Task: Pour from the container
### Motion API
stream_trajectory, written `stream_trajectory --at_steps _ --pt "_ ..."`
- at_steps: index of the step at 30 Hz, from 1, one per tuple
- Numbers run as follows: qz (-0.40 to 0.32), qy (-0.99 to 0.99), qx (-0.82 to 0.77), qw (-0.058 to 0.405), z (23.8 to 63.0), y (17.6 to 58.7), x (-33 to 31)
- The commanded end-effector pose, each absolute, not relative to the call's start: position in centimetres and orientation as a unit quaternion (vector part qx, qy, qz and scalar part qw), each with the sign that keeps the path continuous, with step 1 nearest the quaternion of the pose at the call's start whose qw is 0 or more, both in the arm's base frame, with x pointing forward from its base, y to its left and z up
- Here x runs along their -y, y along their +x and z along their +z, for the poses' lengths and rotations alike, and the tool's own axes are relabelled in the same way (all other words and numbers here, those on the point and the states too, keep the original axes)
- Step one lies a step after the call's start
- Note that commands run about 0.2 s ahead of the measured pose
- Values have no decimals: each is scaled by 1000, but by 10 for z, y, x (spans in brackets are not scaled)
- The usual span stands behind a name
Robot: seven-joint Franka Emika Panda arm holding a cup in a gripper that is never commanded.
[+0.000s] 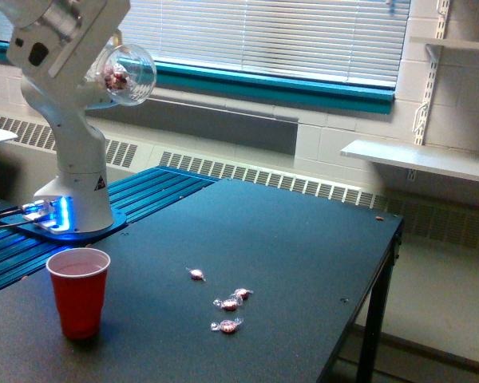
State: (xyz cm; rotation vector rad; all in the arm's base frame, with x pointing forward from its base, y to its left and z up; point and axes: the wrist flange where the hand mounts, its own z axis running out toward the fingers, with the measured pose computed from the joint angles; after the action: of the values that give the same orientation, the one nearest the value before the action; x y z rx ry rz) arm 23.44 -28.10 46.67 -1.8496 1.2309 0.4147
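The container (128, 73), a clear round jar, hangs high at the exterior view's upper left. It is tipped on its side with its mouth toward the exterior view's right, and a few pink-white candies show inside. My gripper (104, 77) is shut on its base end, its fingers mostly hidden by the white arm. Several wrapped candies lie on the dark table (303, 239) far below, the nearest one (227, 325) toward the front edge. A red cup (79, 291) stands upright at the front left, apart from the candies.
The arm's white base (72, 199) with a blue light sits on a blue ribbed platform (156, 187) at the left. The table's right edge (383, 271) drops to the floor. A white wall shelf (419, 159) and window blinds are behind.
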Motion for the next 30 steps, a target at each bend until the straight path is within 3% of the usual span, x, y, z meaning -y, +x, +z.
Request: stream_trajectory --at_steps 1,15,23,30 --pt "172 -735 -486 441 449 219 285" --pt "189 -736 -476 443 391 224 284" --pt "151 -730 -482 460 394 217 302" --pt "151 -714 -500 466 373 203 313"
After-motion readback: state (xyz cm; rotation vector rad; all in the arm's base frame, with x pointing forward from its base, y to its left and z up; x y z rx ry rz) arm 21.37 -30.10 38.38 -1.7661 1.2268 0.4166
